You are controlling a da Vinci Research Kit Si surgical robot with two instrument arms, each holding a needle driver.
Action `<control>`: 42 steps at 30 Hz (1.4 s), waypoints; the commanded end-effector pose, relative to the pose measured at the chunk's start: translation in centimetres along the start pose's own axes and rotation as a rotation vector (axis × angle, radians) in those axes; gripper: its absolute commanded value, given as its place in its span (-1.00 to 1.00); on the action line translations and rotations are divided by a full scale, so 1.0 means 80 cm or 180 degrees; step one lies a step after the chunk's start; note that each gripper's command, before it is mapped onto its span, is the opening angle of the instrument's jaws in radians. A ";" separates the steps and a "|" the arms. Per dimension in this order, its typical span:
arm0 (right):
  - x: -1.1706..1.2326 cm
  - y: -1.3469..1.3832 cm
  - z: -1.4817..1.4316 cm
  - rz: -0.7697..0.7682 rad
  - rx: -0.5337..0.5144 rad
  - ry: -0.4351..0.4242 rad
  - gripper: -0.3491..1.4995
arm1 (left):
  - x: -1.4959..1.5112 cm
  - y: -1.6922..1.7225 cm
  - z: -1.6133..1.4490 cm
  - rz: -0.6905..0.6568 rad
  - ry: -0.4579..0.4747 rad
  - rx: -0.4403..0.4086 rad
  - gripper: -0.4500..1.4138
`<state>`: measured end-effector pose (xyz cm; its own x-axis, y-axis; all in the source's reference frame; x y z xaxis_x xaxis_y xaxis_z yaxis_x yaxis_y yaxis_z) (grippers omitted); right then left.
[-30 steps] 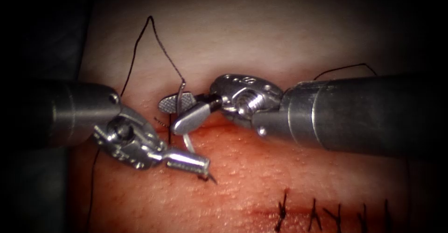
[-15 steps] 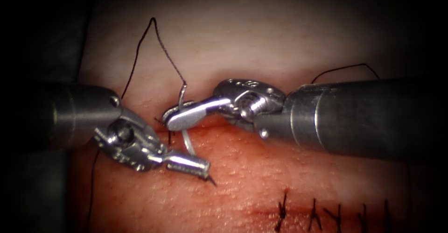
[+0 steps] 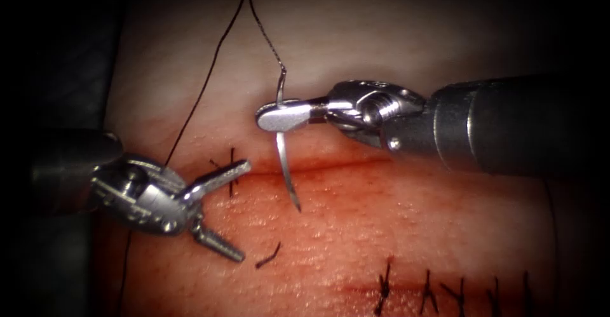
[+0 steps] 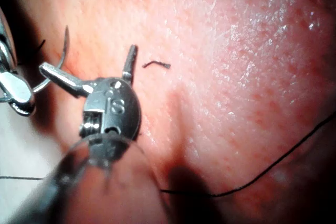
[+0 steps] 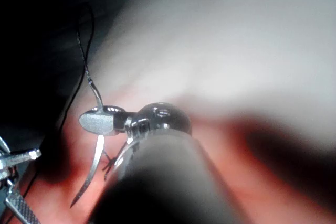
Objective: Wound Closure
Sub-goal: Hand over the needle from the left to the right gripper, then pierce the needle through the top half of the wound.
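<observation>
My right tool (image 3: 279, 117) comes in from the right, its jaws shut across the curved needle (image 3: 287, 171) about a third of the way down from its thread end. The needle hangs free above the tissue, tip pointing down over the cut (image 3: 346, 162). Black thread (image 3: 210, 69) rises from the needle's tail, peaks high up and falls away to the left. My left tool (image 3: 243, 210) sits low on the left, jaws spread wide and holding nothing. The right wrist view has the shut jaws (image 5: 97, 121) on the needle (image 5: 93, 169). The left wrist view has the spread jaws (image 4: 87, 57).
A crossed stitch (image 3: 230, 164) sits at the cut's left end, just by the left tool's upper jaw. A short loose piece of thread (image 3: 268, 255) lies on the tissue near the lower jaw. Several finished stitches (image 3: 438, 288) line another cut at the lower right.
The right jaws shut on the needle, the left jaws let go of its tip and opened. The right tool carried the needle up and right; the left tool drew back left.
</observation>
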<state>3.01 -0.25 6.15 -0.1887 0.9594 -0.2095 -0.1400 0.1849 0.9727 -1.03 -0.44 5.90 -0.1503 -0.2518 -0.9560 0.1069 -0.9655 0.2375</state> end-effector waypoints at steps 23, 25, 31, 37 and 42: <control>-0.0004 0.0054 0.0016 -0.2260 -0.0378 0.0042 -1.00 | -0.0084 0.0028 0.0041 -0.1569 -0.0975 0.0567 -1.00; -0.0005 0.0056 0.0023 -0.2452 -0.0392 0.0030 -1.00 | -0.0096 0.0030 0.0045 -0.1562 -0.1129 0.0659 -1.00; -0.0002 0.0055 0.0040 -0.2819 -0.0445 0.0049 -1.00 | -0.0140 0.0035 0.0057 -0.1529 -0.1610 0.0912 -1.00; -0.0002 0.0058 0.0051 -0.3235 -0.0482 -0.0004 -1.00 | -0.0178 0.0053 0.0069 -0.1464 -0.1824 0.0816 -1.00; 0.0001 0.0060 0.0054 -0.3610 -0.0393 -0.0053 -1.00 | -0.0179 0.0072 0.0074 -0.1423 -0.1956 0.0691 -1.00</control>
<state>3.31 -0.10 6.62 0.1261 0.2392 -0.9628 -0.3127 0.9306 0.1903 -1.29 -0.71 7.44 -0.6607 0.2328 -0.7136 -0.2739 -0.9599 -0.0595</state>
